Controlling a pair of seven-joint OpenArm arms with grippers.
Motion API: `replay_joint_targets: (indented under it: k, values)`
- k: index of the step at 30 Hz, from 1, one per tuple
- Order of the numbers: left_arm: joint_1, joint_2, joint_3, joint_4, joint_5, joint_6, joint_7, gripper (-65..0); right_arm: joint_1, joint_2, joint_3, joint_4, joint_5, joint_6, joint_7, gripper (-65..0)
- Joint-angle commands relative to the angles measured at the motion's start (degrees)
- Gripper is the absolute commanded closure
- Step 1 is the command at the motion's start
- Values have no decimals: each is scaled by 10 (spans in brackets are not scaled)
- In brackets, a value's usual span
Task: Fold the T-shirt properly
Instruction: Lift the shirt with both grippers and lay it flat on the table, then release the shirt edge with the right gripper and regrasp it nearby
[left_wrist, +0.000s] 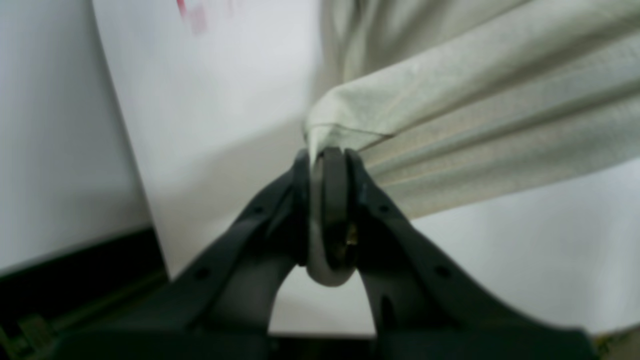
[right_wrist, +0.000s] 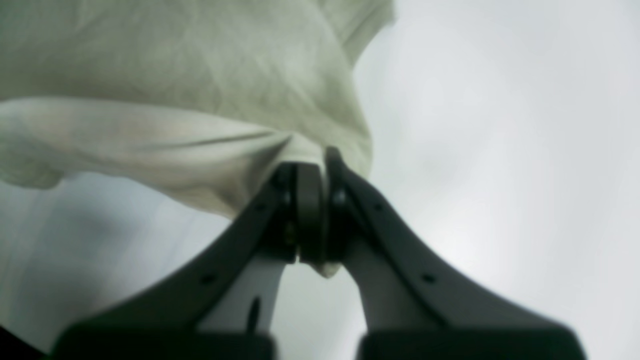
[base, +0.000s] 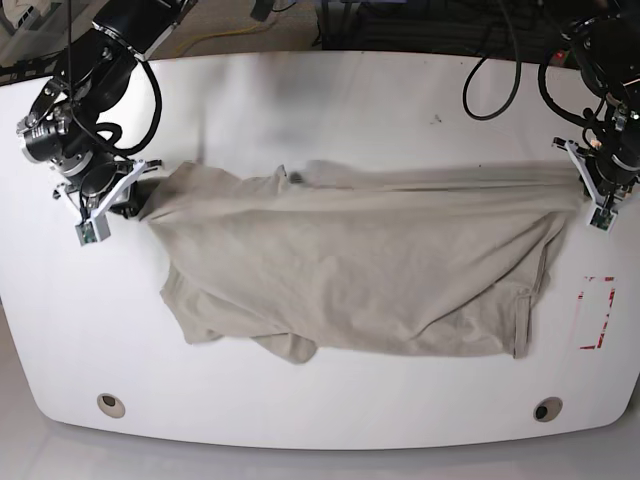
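**Both grippers hold the shirt stretched over the table**

We see the shirt (base: 350, 270) spread across the middle of the white table (base: 320, 100), in the base view. Its upper edge is pulled into a nearly straight, tight line between the two arms, and the rest of the cloth hangs down from this line toward the front of the table and lies there with many wrinkles. One sleeve is at the lower right of that view, and a bunched part is at the lower left.

The left gripper (left_wrist: 327, 155) is closed on a corner of the shirt (left_wrist: 450, 125). In the left wrist view the jaws stand together, and the cloth comes out from between them in long, tight folds to the right. In the base view this gripper (base: 598, 195) is at the right end of the shirt.

The right gripper (right_wrist: 312, 167) is closed as well, with the shirt (right_wrist: 175, 75) pinched between the jaws. A small bit of cloth shows below the pads. In the base view it (base: 125, 200) is at the left end.

Near the right edge of the table there is a red mark (base: 597, 312), just beside the sleeve but not touching it.
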Motion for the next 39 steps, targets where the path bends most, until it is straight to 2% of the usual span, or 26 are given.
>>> replay_joint_targets:
  k: [1,7,10,16,19,23,26,30,36,37,39]
  values:
    - [13,-10,-7,10,6,3,-8,0,-13,-11,14,2,19,-1,4,0]
    - [47,4,-30,8,7,-5,-8,0,-78,-23,21,-9,60,-1,3,0]
    - [65,5,-45,5,8,-5,-9,0,-107,-18,23,-34,117,-1,2,0]
    - [100,4,-48,5,8,-5,-53,0,-145,18,23,-134,265,-1,-4,0]
    - [107,5,-48,5,7,-5,-62,0,-149,33,23,-185,313,-1,-4,0]
    - [111,6,-53,-6,7,-5,-60,-39,-167,60,19,-248,373,-1,-4,0]
    - [112,6,-74,-14,7,-5,-60,-64,-171,66,12,-270,396,-1,-5,0]
    - [118,3,-84,-15,7,-5,-60,-111,-184,90,-3,-281,405,-1,-5,0]
    - [151,-20,-81,-15,6,-5,-59,-122,-186,93,-5,-279,405,-1,-5,0]
    - [155,-22,-80,-15,6,-5,-58,-136,-186,93,-5,-279,405,-1,-5,0]
    - [165,-22,-79,-15,5,-5,-40,-210,-186,93,-6,-279,404,-1,-5,0]
